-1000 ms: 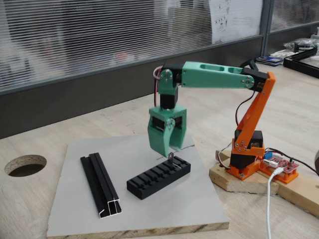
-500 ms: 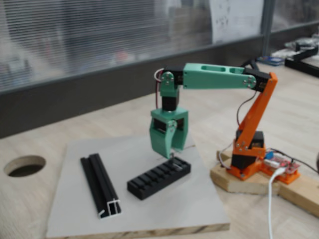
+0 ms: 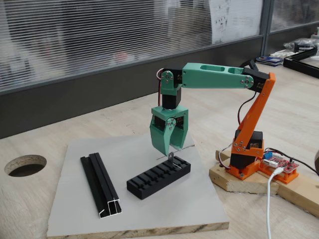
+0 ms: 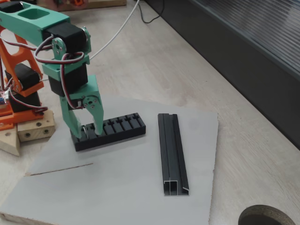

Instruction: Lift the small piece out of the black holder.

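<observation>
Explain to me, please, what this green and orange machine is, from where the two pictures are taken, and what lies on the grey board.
It is a small robot arm on a wooden table. Its orange base stands on a wood block; the green part ends in a two-finger gripper that points down. Both pictures come from standing cameras on opposite sides of the board.

On the board lie a short black holder with slots and a longer black rail. A small grey piece stands up from the end of the holder. The gripper hangs open just over this piece, its fingers on either side, and holds nothing yet.
</observation>
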Motion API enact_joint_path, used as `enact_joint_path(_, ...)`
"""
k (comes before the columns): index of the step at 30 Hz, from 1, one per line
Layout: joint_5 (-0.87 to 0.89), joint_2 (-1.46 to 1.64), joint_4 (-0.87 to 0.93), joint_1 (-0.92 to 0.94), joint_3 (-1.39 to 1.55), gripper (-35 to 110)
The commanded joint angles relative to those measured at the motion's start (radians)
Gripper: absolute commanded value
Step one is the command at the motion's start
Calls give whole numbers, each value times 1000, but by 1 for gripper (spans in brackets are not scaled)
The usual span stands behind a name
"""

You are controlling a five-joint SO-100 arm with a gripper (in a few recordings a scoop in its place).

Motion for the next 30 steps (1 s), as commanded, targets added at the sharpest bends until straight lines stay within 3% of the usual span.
enact_joint_path(1, -11, 21, 5, 25, -2, 33)
enact_joint_path(20, -11, 15, -100, 15, 58, 33)
enact_joint_path(30, -153, 18, -104, 28, 60, 33)
